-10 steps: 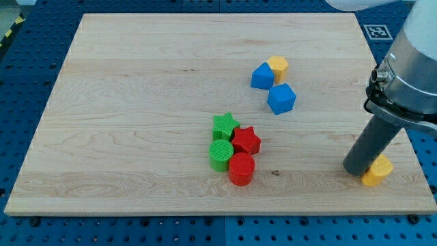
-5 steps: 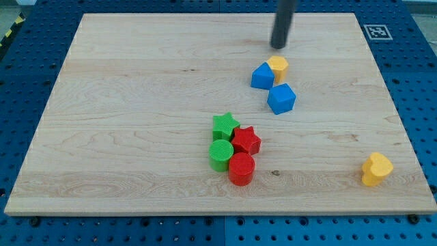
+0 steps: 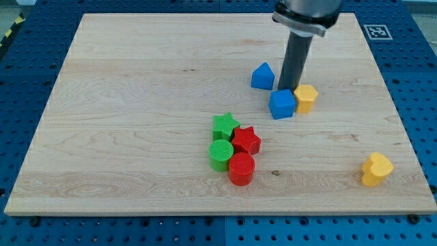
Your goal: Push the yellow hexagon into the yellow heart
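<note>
One yellow hexagon is sitting right of a blue block, touching it. My tip, a bare rod holding nothing, is standing just up-left of the hexagon, at the block's top edge. Yellow heart is lying well apart, toward the view's bottom right. Advised: pushing down-right, staying centred behind the hexagon, leaving the block behind.

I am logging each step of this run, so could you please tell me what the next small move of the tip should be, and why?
Probably a short push toward the view's lower right. My tip stands just above the blue block and to the upper left of the yellow hexagon, which touches that block's right side. The yellow heart lies far off at the view's lower right, so pushing that way should carry the hexagon toward it.
</note>
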{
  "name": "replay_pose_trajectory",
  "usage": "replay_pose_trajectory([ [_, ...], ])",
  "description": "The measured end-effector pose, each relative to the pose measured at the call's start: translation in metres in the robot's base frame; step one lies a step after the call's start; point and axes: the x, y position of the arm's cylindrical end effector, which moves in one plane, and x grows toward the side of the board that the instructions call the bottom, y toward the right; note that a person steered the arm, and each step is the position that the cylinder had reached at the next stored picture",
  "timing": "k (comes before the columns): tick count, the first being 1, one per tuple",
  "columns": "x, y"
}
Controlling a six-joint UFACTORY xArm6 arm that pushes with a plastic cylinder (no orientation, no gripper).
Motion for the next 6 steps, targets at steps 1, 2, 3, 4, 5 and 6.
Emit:
replay_pose_trajectory([
  [1,0.02,0.028],
  [2,0.024,0.06],
  [3,0.024,0.072],
  [4,0.034,0.071],
  [5,0.054,0.071],
  [6,0.072,0.079],
])
